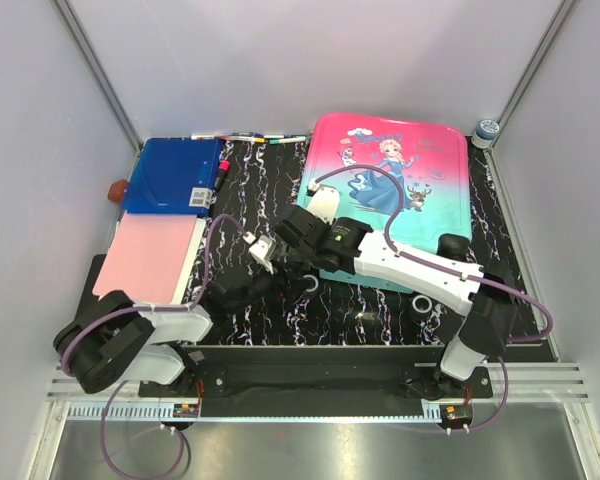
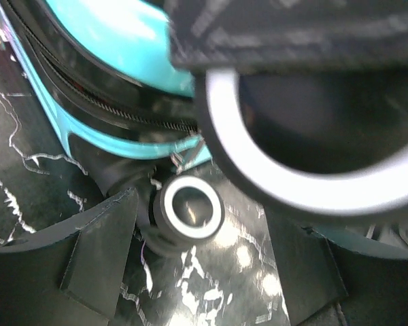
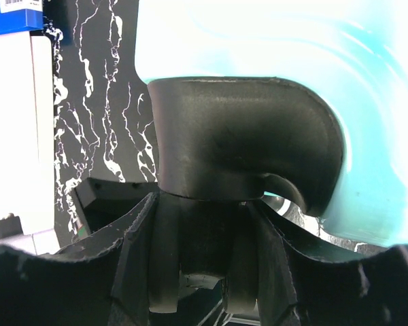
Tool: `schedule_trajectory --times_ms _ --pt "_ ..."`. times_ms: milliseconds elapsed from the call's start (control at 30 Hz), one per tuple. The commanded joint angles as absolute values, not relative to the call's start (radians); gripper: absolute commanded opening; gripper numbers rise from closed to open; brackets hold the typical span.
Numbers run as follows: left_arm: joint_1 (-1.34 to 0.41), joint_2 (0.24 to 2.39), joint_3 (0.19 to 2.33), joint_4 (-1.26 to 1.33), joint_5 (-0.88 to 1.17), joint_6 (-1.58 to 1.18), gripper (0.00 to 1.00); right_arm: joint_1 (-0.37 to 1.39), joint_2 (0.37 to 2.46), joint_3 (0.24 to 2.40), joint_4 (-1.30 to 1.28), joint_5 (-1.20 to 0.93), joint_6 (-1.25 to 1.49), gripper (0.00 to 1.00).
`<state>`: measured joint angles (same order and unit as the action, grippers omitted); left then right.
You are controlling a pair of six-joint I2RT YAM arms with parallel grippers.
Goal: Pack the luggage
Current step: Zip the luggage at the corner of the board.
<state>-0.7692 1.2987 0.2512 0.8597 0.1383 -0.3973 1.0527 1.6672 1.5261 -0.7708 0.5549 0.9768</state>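
Right gripper, mine: part-closed, clamped on the suitcase at its black corner. Left gripper: wide, holding nothing, a wheel between my fingertips. Suitcase lies closed. Folder and pens lie outside it, left of both grippers. Contents unseen; packing likely unfinished.

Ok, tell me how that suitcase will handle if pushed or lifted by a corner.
The luggage has a glossy hard shell: probably stiff, but slippery to grip. Lying flat, it should slide rather than roll, unless tipped onto its wheel. Lifted by the black corner housing, it would likely pivot.
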Motion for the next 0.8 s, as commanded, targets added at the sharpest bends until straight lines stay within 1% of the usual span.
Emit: schedule_trajectory --times_ms 0,33,133,300,467,567,600,767 --pt "-0.816 1.387 0.236 1.138 -0.039 -0.48 0.8 1.02 1.555 1.54 -0.677 0.62 0.939 0.0" --pt "-0.824 1.42 0.236 1.159 -0.085 -0.483 0.8 1.02 1.551 1.54 -0.669 0.618 0.939 0.0" --pt "-0.833 1.48 0.239 1.229 -0.138 -0.494 0.8 1.02 1.54 1.528 -0.651 0.603 0.942 0.0" --pt "-0.862 1.535 0.244 1.319 -0.248 -0.48 0.79 1.02 1.517 1.497 -0.632 0.6 0.949 0.0" --pt "-0.876 1.591 0.294 1.318 -0.268 -0.448 0.77 1.02 1.505 1.485 -0.62 0.592 0.95 0.0" --pt "-0.882 1.617 0.31 1.313 -0.316 -0.436 0.73 1.02 1.5 1.479 -0.612 0.581 0.951 0.0" --pt "-0.884 1.624 0.316 1.305 -0.331 -0.431 0.68 1.02 1.502 1.479 -0.608 0.578 0.953 0.0" --pt "-0.9 1.657 0.348 1.276 -0.354 -0.407 0.64 1.022 1.502 1.473 -0.601 0.566 0.956 0.0"
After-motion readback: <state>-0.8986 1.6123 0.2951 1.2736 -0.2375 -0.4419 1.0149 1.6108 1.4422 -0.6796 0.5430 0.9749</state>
